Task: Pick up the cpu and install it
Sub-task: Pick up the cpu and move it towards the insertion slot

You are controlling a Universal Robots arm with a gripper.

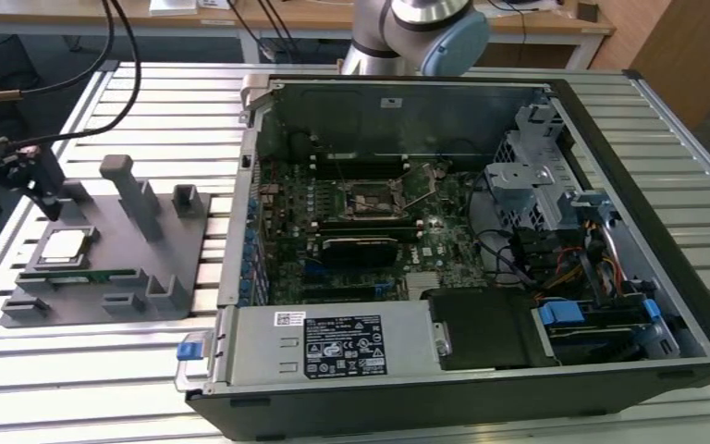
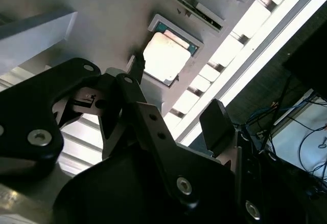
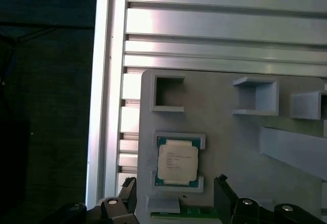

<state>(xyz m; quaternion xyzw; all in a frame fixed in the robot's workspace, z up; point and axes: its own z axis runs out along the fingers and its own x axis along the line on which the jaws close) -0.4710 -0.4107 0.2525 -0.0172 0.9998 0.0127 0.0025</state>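
Cpu [image 1: 62,246] lies flat, silver top up, in a shallow pocket of a grey fixture plate [image 1: 189,242] at the exterior view's left, well apart from the computer. In both wrist views it sits unheld in that pocket, a thin green edge around the metal. The black pincer [image 3: 176,184] hangs over it, spread wide and holding nothing, with one finger [image 3: 130,192] off to each side of the chip. A long green memory stick [image 1: 79,275] rests on the plate just on the near side of the cpu.

The counter [image 1: 84,388] is made of ribbed silver metal slats running from side to side. At the exterior view's right, an open black computer case [image 1: 669,277] lies on its side, and its green motherboard [image 1: 373,227] faces up. The arm's grey and pale blue joint [image 1: 423,32] stands at the far edge. Beyond it are a wooden desk [image 1: 330,17], hanging black cables [image 1: 118,55] and a dark floor.
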